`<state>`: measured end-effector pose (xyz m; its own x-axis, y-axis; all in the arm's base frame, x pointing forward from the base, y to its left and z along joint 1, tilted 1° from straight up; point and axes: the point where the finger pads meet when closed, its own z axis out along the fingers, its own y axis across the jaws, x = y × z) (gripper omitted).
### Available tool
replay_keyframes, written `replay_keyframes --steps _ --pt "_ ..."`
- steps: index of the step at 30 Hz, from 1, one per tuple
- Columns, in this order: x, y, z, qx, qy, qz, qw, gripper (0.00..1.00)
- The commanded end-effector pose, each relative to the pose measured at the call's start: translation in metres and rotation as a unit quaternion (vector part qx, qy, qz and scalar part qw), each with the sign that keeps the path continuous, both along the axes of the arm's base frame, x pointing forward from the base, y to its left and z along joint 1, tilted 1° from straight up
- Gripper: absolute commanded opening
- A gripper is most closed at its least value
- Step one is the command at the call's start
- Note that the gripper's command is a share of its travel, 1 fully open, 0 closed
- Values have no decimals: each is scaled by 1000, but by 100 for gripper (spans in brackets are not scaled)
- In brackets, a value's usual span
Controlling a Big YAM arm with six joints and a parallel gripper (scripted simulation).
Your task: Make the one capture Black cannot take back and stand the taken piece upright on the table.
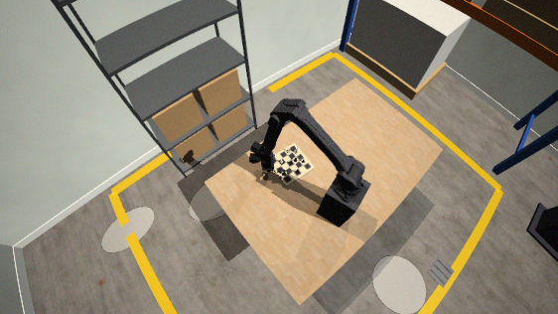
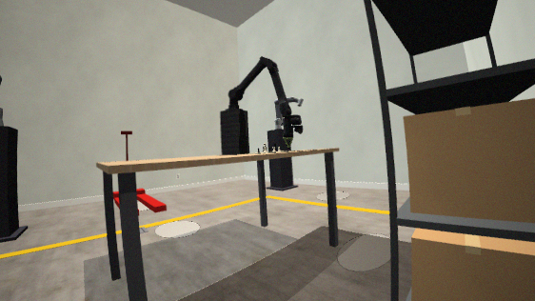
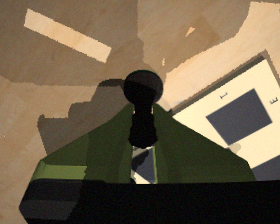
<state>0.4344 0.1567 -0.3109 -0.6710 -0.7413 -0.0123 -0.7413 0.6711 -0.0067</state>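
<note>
My gripper point(image 3: 142, 112) point(image 1: 263, 172) point(image 2: 287, 144) is shut on a black chess piece point(image 3: 143, 96) with a round base, which hangs upright between the green fingers. It is held low over the bare wooden table point(image 3: 64, 96) point(image 1: 278, 233) point(image 2: 190, 161), just off the left edge of the small chessboard point(image 1: 294, 164) point(image 3: 240, 119). A corner of the board with light and dark squares shows at the right of the wrist view. Several small black and white pieces stand on the board in the top view; their kinds are too small to tell.
The arm's black base point(image 1: 344, 203) stands on the table to the right of the board. A metal shelf rack point(image 1: 164, 64) with cardboard boxes point(image 1: 201, 113) stands behind the table's far left corner. Yellow floor tape point(image 1: 467, 148) rings the cell.
</note>
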Motion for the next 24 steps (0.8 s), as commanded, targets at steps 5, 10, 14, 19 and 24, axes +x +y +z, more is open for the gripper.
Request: replay_keyframes --steps 5,10,14,19,24 --pt "15 3 7 6 -17 -8 1000 0" --pt "15 3 7 6 -17 -8 1000 0" --pt "15 3 7 6 -17 -8 1000 0" --pt "14 3 3 6 -15 -8 1000 0" --pt "14 3 -3 5 -15 -8 1000 0"
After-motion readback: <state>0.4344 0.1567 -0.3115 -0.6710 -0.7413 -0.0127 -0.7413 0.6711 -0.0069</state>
